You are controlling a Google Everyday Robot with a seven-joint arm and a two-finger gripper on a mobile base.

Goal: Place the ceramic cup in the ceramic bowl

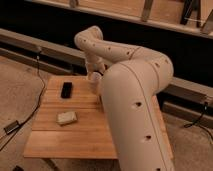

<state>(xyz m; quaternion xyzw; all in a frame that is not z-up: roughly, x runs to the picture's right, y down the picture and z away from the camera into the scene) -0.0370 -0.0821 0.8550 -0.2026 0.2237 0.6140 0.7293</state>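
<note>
The big white robot arm (134,105) fills the middle of my view and bends over the wooden table (75,137). The gripper (94,69) points down over the far edge of the table. A tan block (66,117) lies on the left part, and a black phone (66,90) lies flat just behind it. The ceramic cup (93,77) sits right under the gripper, but I cannot tell if the gripper is open or holding it.
</note>
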